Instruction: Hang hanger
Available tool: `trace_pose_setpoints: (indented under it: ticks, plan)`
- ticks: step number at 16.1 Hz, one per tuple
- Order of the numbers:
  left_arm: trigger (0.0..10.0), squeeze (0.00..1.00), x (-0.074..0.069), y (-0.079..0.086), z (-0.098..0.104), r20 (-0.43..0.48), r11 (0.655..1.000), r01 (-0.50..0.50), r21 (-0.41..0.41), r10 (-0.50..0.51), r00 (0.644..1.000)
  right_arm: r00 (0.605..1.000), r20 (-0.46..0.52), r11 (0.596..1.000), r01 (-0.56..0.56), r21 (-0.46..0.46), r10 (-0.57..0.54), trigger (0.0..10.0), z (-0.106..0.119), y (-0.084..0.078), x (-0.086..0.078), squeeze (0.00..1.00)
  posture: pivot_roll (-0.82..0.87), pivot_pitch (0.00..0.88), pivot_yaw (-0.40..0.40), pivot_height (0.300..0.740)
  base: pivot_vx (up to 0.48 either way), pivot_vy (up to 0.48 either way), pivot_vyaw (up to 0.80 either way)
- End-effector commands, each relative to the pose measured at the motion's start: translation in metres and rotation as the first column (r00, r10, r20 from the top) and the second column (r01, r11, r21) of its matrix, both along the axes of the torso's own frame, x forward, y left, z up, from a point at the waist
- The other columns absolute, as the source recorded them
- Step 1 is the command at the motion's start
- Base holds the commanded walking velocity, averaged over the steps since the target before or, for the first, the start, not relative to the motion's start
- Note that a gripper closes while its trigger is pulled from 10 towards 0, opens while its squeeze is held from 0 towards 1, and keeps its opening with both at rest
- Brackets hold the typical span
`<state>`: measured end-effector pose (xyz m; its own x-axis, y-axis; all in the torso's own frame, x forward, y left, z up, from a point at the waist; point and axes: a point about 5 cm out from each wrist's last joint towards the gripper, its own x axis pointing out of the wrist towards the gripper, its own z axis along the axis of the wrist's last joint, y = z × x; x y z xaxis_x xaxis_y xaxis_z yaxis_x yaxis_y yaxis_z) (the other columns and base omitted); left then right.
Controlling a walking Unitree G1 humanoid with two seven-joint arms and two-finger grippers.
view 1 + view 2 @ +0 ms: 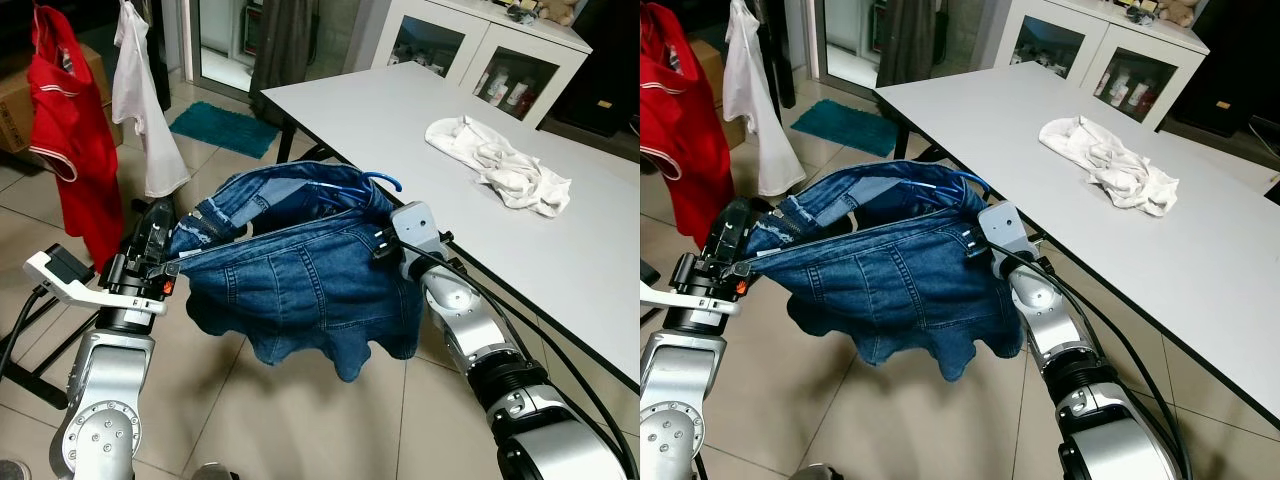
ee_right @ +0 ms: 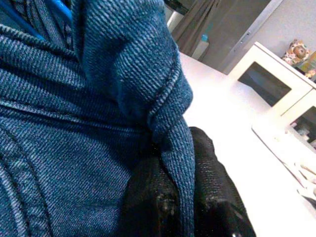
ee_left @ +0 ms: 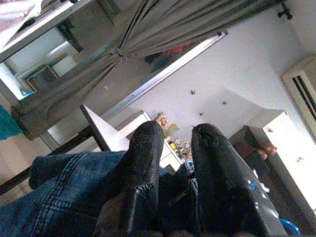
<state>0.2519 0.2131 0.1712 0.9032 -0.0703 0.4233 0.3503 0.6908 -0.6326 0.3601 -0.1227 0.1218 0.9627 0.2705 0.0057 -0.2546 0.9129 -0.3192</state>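
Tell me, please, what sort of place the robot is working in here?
Probably a home's living or laundry corner: a red garment and a white one hang beside a white table, with glass-fronted cabinets and a teal mat.

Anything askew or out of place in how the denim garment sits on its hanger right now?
Yes. The denim garment sits bunched on the blue hanger, stretched level between the left gripper and right gripper, each pinching an edge. A white garment lies crumpled on the table.

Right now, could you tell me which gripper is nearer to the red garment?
Left. The left gripper grips the denim garment beside the red garment; the right gripper grips its far side.
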Motion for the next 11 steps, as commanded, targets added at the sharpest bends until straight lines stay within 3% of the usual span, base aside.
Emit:
trace_pose_setpoints:
  ticks: [1, 2, 3, 4, 11]
  plan:
    - [6.7, 1.0, -0.0149, 0.0353, 0.0132, 0.077, 0.984, -0.179, 0.026, 0.176, 0.981, 0.931, -0.086, 0.931, 0.36, 0.057, -0.354, 0.0, -0.0124, -0.0828, -0.0038, 0.0, 0.23, 0.072, -0.17, 0.74, 0.0, 0.0, 0.0]
    - [0.0, 1.0, -0.0149, 0.0335, 0.0121, 0.078, 0.985, -0.166, 0.043, 0.163, 0.984, 0.939, -0.081, 0.938, 0.34, 0.061, -0.335, 0.0, -0.0127, -0.0784, -0.0042, 0.0, 0.22, 0.071, -0.167, 0.74, 0.0, 0.0, 0.0]
    - [0.0, 0.97, -0.0155, 0.0343, 0.0123, 0.085, 0.984, -0.171, 0.056, 0.166, 0.982, 0.94, -0.081, 0.939, 0.337, 0.065, -0.332, 0.0, -0.0132, -0.0772, -0.0045, 0.0, 0.23, 0.07, -0.167, 0.74, 0.0, 0.0, 0.0]
    - [0.0, 0.0, -0.016, 0.0343, 0.0132, 0.097, 0.982, -0.172, 0.074, 0.165, 0.982, 0.941, -0.082, 0.94, 0.335, 0.07, -0.329, 0.0, -0.0141, -0.0761, -0.005, 0.0, 0.23, 0.07, -0.164, 0.74, 0.0, 0.0, 0.0]
    - [0.0, 0.0, -0.0162, 0.0351, 0.0147, 0.127, 0.973, -0.187, 0.137, 0.17, 0.977, 0.946, -0.082, 0.944, 0.321, 0.078, -0.315, 0.0, -0.0152, -0.0738, -0.0058, 0.0, 0.23, 0.071, -0.159, 0.74, 0.0, 0.0, 0.0]
